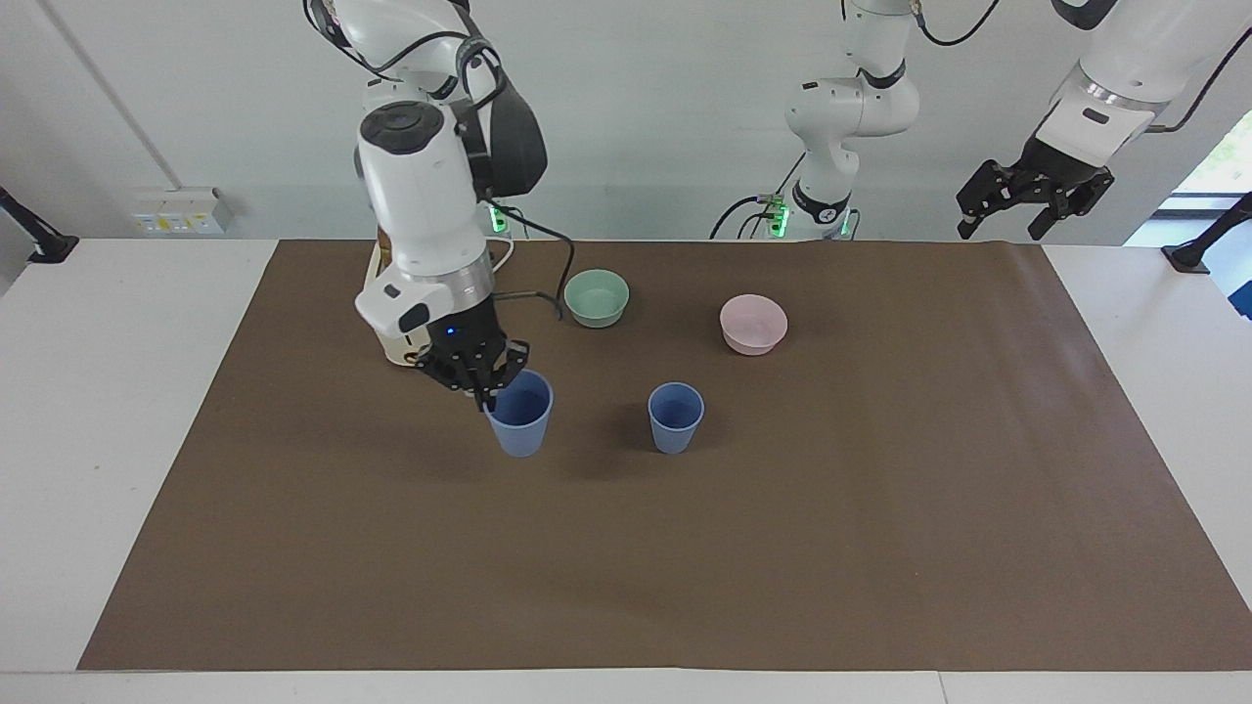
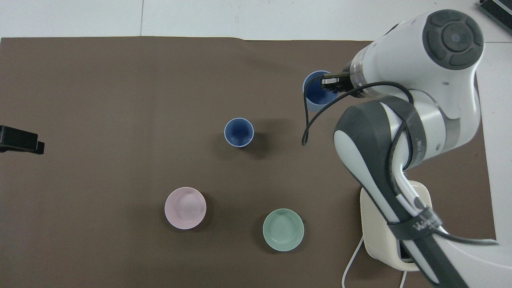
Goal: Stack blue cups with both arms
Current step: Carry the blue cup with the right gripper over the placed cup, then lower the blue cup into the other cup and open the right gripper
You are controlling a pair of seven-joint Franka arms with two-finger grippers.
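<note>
Bright, even light, apparently from overhead, fills both views, leaving only soft blurred shadows on the brown mat (image 1: 880, 508) beside the standing blue cup (image 1: 675, 417) and the bowls, with mild sheen on the white arm (image 2: 432, 80) and little visible blur.

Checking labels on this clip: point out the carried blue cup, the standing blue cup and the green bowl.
Carried blue cup (image 1: 520, 427), facing view, outer wall below the rim.
Standing blue cup (image 1: 675, 422), facing view, outer wall.
Green bowl (image 2: 283, 229), overhead view, inside bottom.
</note>
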